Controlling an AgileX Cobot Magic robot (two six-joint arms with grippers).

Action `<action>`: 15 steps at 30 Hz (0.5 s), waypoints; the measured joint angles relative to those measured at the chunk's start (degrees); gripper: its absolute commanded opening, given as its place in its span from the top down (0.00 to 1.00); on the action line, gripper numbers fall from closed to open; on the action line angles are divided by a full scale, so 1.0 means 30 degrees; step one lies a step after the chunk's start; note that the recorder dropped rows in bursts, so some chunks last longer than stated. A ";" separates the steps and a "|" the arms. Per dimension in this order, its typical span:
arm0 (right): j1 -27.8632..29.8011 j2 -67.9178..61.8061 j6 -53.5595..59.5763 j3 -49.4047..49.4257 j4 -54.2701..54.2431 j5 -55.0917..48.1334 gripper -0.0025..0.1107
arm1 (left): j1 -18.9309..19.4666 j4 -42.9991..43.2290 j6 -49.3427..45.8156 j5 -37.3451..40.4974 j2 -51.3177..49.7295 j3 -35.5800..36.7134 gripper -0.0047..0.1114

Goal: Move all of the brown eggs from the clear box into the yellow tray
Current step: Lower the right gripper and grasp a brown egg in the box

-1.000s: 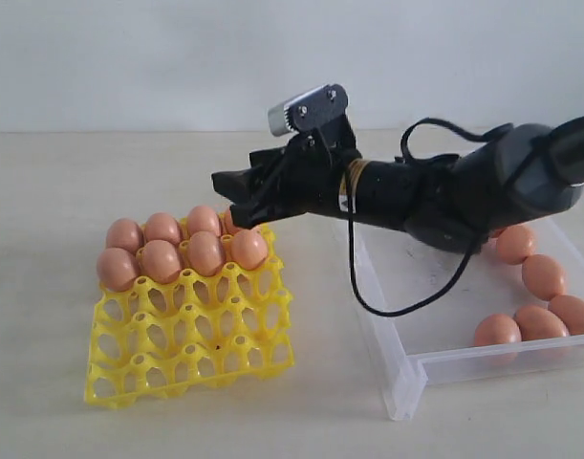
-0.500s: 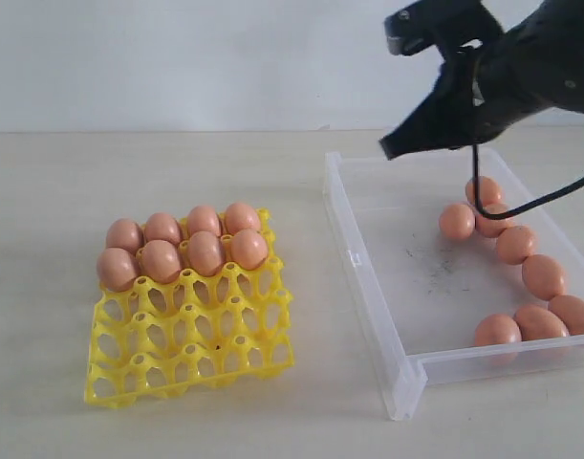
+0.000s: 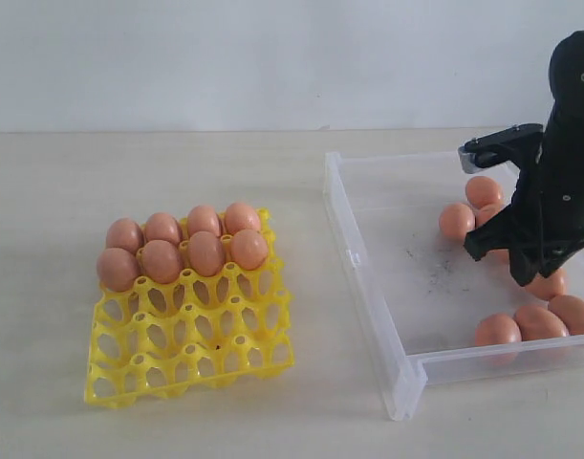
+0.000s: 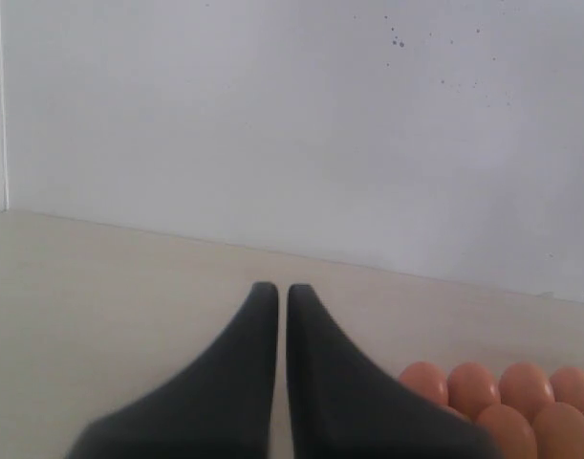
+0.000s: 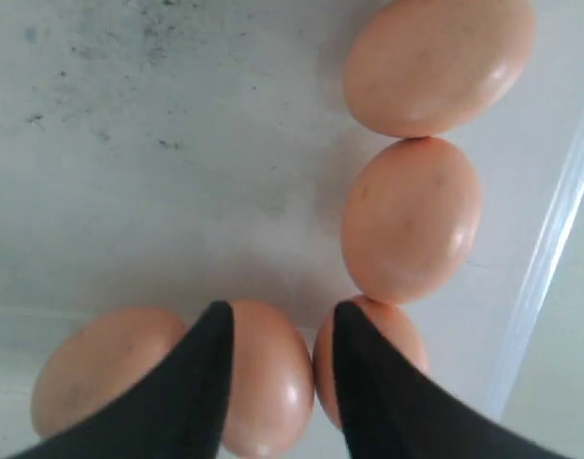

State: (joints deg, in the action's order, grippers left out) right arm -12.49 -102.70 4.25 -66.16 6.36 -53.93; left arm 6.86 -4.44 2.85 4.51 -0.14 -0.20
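Several brown eggs [image 3: 182, 247] fill the two back rows of the yellow tray [image 3: 191, 346] at the left. Several more [image 3: 535, 322] lie along the near and right sides of the clear box [image 3: 368, 277]. My right gripper [image 3: 526, 266] hangs low inside the box over those eggs. In the right wrist view this gripper [image 5: 280, 308] is open, its fingers straddling one egg [image 5: 272, 382], with a neighbouring egg [image 5: 397, 335] under one finger. My left gripper [image 4: 281, 287] is shut and empty, well above the table, with tray eggs [image 4: 473, 387] beside it.
The box floor [image 5: 129, 172] has dark scuff marks. The box's low near wall [image 3: 492, 359] and right wall run close to the eggs. The front rows of tray cups [image 3: 186, 368] hold nothing. A pale wall stands behind the table.
My right arm left the tray, swung high to the right, then dropped into the box over the eggs. Its jaws shut on the way and have parted again.
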 measured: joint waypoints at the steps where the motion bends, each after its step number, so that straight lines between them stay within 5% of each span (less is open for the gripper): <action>1: 0.0000 0.0000 0.0072 0.0000 0.0000 0.0058 0.51 | 0.0000 0.0000 0.0000 0.0000 0.0000 0.0000 0.93; 15: 0.0000 -0.0293 -0.1416 0.0000 0.2574 0.1807 0.52 | 0.0000 0.0000 0.0000 0.0000 0.0000 0.0000 0.93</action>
State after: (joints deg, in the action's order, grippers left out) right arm -12.49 -103.58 0.00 -66.16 14.09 -48.51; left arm 6.86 -4.44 2.85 4.51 -0.14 -0.20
